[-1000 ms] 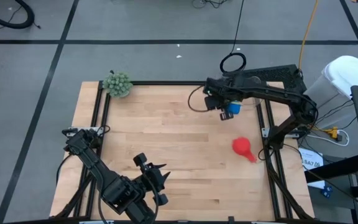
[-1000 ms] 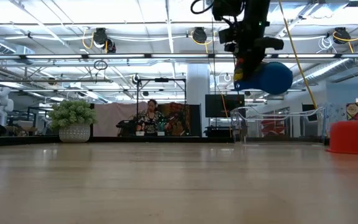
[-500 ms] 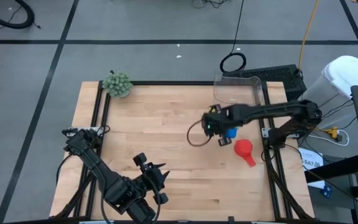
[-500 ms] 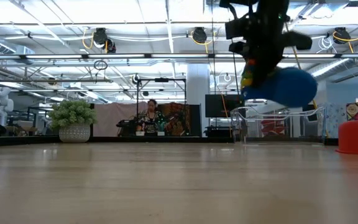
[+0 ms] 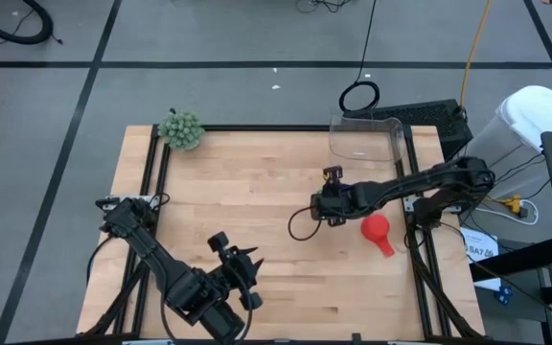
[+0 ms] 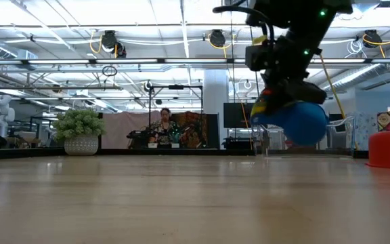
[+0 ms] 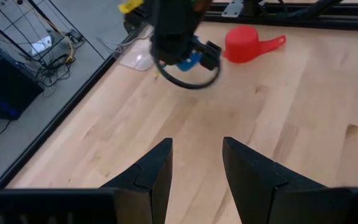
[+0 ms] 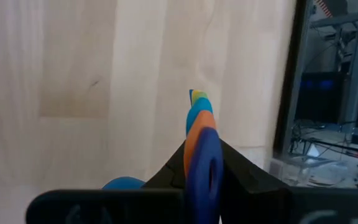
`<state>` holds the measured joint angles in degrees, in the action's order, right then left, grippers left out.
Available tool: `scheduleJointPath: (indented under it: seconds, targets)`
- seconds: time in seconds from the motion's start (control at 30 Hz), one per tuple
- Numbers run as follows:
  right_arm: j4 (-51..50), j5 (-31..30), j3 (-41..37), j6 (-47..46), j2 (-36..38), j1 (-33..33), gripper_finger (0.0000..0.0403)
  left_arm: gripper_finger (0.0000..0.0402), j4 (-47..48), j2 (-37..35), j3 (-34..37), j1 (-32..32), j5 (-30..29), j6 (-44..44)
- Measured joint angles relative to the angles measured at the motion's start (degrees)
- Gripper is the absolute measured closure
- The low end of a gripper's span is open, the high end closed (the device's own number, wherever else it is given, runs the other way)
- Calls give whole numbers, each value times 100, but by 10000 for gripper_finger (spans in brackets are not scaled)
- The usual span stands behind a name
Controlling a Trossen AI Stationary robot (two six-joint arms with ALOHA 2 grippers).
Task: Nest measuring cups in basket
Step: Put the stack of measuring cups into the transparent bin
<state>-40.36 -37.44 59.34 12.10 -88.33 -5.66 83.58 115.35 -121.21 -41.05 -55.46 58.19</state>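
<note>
My right gripper point(image 5: 333, 204) is over the table's right middle, shut on a nested stack of measuring cups point(image 6: 296, 122); a dark blue bowl is outermost. Blue, orange, light blue and yellow-green handles show in the right wrist view point(image 8: 199, 127). A red cup point(image 5: 377, 230) lies on the table just to its right, and also shows in the left wrist view point(image 7: 244, 45). The clear basket point(image 5: 364, 137) stands at the far right edge. My left gripper point(image 7: 194, 168) is open and empty near the table's near edge point(image 5: 242, 278). My right gripper pinches the stacked flat handles point(image 8: 202, 155) of the nested cups between its two fingers, the dark blue handle nearest the camera. The fingers come from above, slanting down. The stack hangs below the gripper, its blue bowl point(image 6: 300, 123) clear of the table.
A potted green plant point(image 5: 181, 128) sits at the far left corner. A black frame rail point(image 5: 412, 192) runs along the right edge beside the red cup. Bare wood lies between the two grippers point(image 5: 257, 201).
My right gripper has moved from over the basket toward the table's near edge and down, turning as it went. It has carried the nested cups with it, and they now hang low above the wood beside the red cup. The basket stands uncovered.
</note>
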Motion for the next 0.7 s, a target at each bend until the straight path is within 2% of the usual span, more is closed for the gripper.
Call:
scheduleJointPath:
  seconds: [0.23,0.4,0.7]
  targets:
    - [94,43,-204,-126,-55,-274,383,256,-27,0,-1,115,-2,-116]
    - [226,432,-208,-271,-274,-378,383,256,-46,0,-1,123,0,-122]
    - [231,320,-195,-198,-785,-522,383,257,-86,0,-1,112,4,-129]
